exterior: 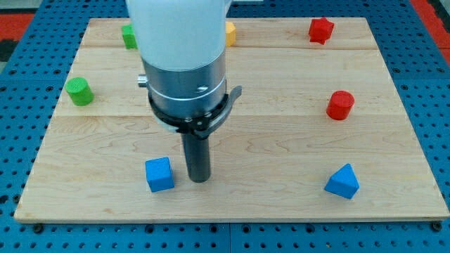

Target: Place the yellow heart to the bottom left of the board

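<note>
Camera view: yellow block (230,33) mostly hidden behind arm; shape unclear.

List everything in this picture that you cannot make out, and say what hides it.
- Yellow block, camera view: only a sliver shows at the view's top, the rest behind the arm housing; its shape cannot be told.
- Green block at the view's top: partly behind the same housing, shape unclear.
- My tip: visible, just to the view's right of the blue cube; they do not touch.
</note>
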Tool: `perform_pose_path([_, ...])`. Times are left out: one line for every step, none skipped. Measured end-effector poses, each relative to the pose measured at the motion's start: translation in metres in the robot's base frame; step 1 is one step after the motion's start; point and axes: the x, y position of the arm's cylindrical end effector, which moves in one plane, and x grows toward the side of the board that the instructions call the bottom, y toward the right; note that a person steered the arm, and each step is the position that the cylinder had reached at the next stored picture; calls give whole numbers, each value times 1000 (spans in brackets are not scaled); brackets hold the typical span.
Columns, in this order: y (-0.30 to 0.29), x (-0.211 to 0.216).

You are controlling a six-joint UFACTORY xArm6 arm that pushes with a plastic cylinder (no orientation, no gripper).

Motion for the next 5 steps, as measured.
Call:
perform_pose_path([-33,1])
perform_pose_path([-36,-14])
perform_pose_path([-56,-14])
perform_pose_path([-87,-52])
perform_pose_path([-133,-25])
